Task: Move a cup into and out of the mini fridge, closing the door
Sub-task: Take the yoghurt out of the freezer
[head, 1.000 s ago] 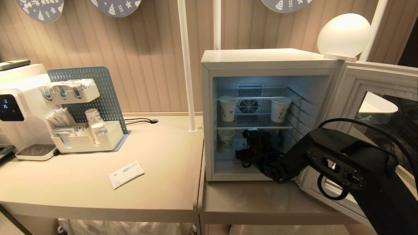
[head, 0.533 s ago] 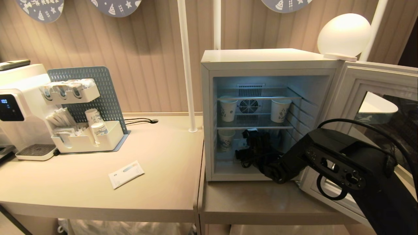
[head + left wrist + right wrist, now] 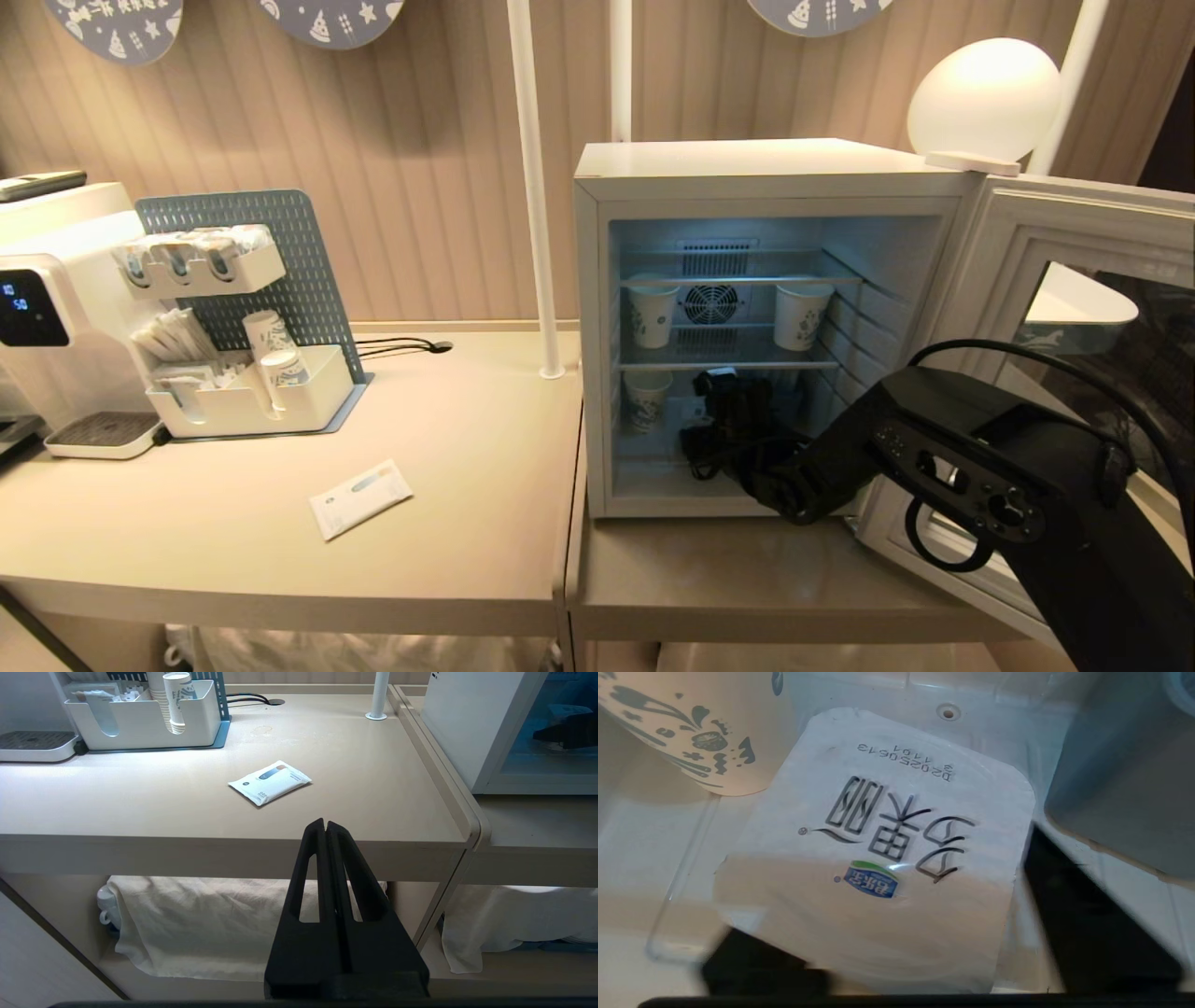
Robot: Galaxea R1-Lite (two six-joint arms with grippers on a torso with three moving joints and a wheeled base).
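I have the right arm reaching in through the open front of the mini fridge (image 3: 775,177), its right gripper (image 3: 714,425) down in the bottom compartment, under the lower wire shelf (image 3: 728,365). Through the right wrist camera I see the cup (image 3: 882,858) directly below the hand — its squarish white foil lid fills most of that view, printed with dark characters, a small blue-and-green logo and a date code. One black finger shows at each side of the tub, so the jaws straddle it, but I cannot tell whether the pads are actually pressing on its walls or just standing alongside. The cup sits on the fridge floor, just beside a taller paper cup (image 3: 691,732) with blue print, which also shows at the left of the bottom compartment in the head view. Two more paper cups (image 3: 651,313) stand on the shelf above, one at each side of the rear fan (image 3: 709,304). The door (image 3: 1074,308) is swung wide open to the right, its glass window facing me, and a round white lamp (image 3: 985,98) rests on the fridge's top right corner. The left gripper (image 3: 325,830) is parked low in front of the table edge, its two fingers pressed flat together and holding nothing. On the beige table (image 3: 280,560) lie a small white sachet (image 3: 360,497) and, further back, a white organizer tray (image 3: 247,397) beside a water dispenser (image 3: 56,317).
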